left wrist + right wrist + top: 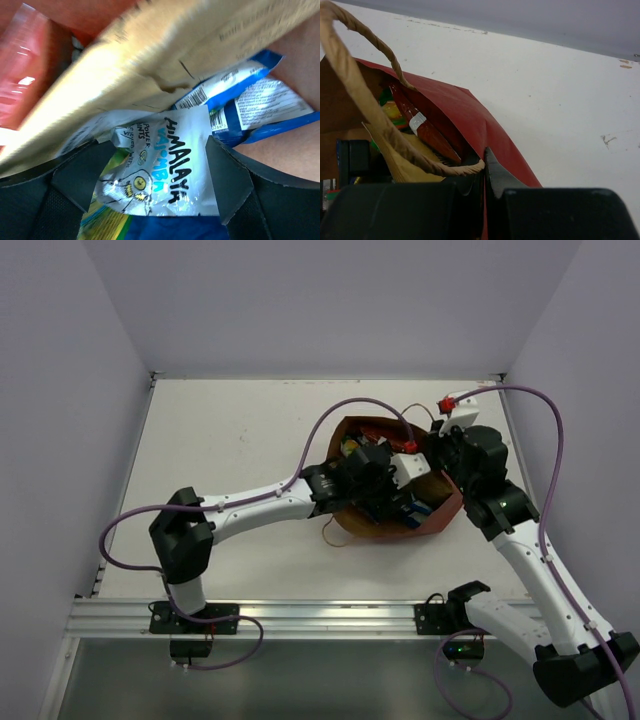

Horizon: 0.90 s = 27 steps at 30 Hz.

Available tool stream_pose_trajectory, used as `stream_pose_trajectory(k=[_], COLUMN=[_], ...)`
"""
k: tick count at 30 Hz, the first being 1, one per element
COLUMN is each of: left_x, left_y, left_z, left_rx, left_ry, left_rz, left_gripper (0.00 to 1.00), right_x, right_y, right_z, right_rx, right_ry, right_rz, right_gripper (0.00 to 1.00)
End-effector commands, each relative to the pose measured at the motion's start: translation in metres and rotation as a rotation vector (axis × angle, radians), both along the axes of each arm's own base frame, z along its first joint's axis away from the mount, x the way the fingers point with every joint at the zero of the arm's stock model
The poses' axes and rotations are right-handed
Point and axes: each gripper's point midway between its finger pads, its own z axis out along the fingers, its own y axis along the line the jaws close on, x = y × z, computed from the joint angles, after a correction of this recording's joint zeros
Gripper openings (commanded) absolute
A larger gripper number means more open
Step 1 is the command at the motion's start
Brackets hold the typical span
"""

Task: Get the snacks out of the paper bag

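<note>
The brick-red paper bag [440,510] lies mid-table with its mouth open. My left gripper [385,475] is inside the bag, open, its jaws either side of a blue-white foil packet [170,165] without closing on it. Around it lie a yellow-green packet [102,210], another blue-white packet [255,102], a large tan bag [150,60] and a red packet [25,70]. My right gripper [485,165] is shut on the bag's red wall [465,112] at the rim, by its loop handle [350,75]. A red packet [427,130] shows inside.
White table [230,430] enclosed by pale walls on three sides. A metal rail [300,615] runs along the near edge. The bag's second handle [335,535] trails on the table at its near left. Purple cables loop over both arms.
</note>
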Motion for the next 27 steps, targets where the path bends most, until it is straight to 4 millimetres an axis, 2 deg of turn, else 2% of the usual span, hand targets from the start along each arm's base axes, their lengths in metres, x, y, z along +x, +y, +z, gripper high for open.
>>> stream_pose_trajectory(k=[1, 9, 16, 23, 27], left_x=[0.019, 0.020, 0.018, 0.003, 0.009], left_y=[-0.006, -0.003, -0.006, -0.006, -0.001], left_z=[0.081, 0.064, 0.031, 0.006, -0.016], left_rx=[-0.196, -0.151, -0.060, 0.000, 0.067], left_ry=[-0.074, -0.043, 0.015, 0.089, 0.096], left_rz=[0.075, 0.098, 0.091, 0.029, 0.069], left_gripper=[0.93, 0.97, 1.00, 1.00, 1.00], right_x=[-0.007, -0.006, -0.005, -0.006, -0.010], right_y=[0.029, 0.028, 0.029, 0.030, 0.036], right_z=[0.033, 0.031, 0.028, 0.024, 0.022], right_rx=[0.071, 0.057, 0.052, 0.064, 0.078], right_ry=[-0.072, -0.057, -0.042, -0.026, -0.013], right_rz=[0.134, 0.132, 0.133, 0.130, 0.167], right_gripper=[0.00, 0.00, 0.00, 0.00, 0.00])
